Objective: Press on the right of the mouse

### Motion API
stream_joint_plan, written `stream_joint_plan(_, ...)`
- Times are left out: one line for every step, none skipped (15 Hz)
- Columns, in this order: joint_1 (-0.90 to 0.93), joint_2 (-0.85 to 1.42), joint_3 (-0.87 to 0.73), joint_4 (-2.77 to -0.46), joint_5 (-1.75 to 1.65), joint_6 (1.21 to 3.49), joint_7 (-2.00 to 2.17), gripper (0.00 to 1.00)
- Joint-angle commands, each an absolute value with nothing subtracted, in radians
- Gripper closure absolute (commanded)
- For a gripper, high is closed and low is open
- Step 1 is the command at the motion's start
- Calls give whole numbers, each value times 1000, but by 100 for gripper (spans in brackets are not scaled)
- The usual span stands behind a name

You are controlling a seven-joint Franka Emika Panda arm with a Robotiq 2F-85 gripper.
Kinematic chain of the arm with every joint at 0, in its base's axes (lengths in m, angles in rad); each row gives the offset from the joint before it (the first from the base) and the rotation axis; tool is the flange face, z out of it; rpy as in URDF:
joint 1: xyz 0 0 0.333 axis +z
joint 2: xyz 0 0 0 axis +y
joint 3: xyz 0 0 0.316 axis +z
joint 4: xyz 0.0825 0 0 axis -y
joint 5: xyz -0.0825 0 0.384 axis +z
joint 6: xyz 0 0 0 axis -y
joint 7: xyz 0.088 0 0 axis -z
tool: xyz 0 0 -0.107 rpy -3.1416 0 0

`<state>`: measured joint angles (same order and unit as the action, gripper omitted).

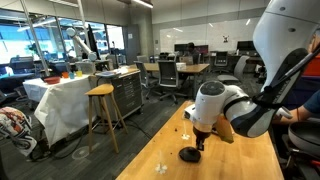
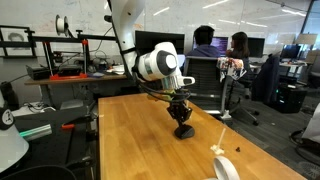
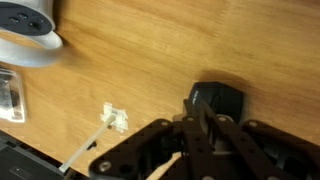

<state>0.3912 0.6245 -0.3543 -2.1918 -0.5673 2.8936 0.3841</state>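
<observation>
Mouse (image 3: 218, 100): small, black, low-domed, matte plastic, lying flat on a light brown wood-grain table top (image 3: 150, 60); it shows in both exterior views (image 1: 188, 155) (image 2: 185, 131), on bare wood and toward the middle of the table top (image 2: 130, 140). Gripper (image 3: 203, 118): black two-finger Robotiq unit on a white arm, pointing down at a slant, with its fingers drawn together and nothing held between them. Position: in both exterior views the gripper (image 1: 199, 143) (image 2: 182, 120) stands at the mouse's edge, with its tips at the mouse's upper surface. In the wrist view the joined tips overlap the mouse's near edge. Which side of the mouse they meet cannot be told, nor how firmly they bear on it. White-and-grey rounded object (image 3: 25, 30): lying on the table top well apart from the mouse, at the upper corner of the wrist view and only partly in frame. Pale scrap (image 3: 117, 120): small, crumpled, whitish, lying on the wood between that object and the mouse and touching neither. Wooden stool (image 1: 103, 110): tall, round-seated, standing on the floor beyond the table in an exterior view.
</observation>
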Motion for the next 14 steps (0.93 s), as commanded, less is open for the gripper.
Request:
stream_joint_plan(468, 675, -437, -2174, -580, 2954, 432, 88)
stream_joint_plan(483, 686, -453, -2174, -574, 2968, 434, 88)
stream_joint_plan(499, 696, -468, -2174, -567, 2981, 434, 88)
stream_joint_plan(512, 708, -481, -2175, -560, 2990, 434, 88)
stream_joint_plan(526, 718, -494, -2175, -554, 2998, 433, 88)
stream_joint_plan(540, 730, -505, -2175, -547, 3007, 432, 88)
stream_joint_plan(553, 740, -515, -2176, -540, 3013, 429, 88)
stream_joint_plan(564, 749, -523, -2177, -532, 3019, 426, 89)
stream_joint_plan(575, 757, -530, -2178, -522, 3025, 422, 88)
stream_joint_plan(583, 763, -535, -2178, -510, 3030, 416, 88)
stream_joint_plan(594, 768, -542, -2180, -495, 3035, 410, 88)
stream_joint_plan(602, 773, -548, -2180, -479, 3039, 405, 88)
stream_joint_plan(609, 776, -552, -2181, -466, 3041, 401, 89)
stream_joint_plan(612, 773, -553, -2185, -454, 3042, 396, 88)
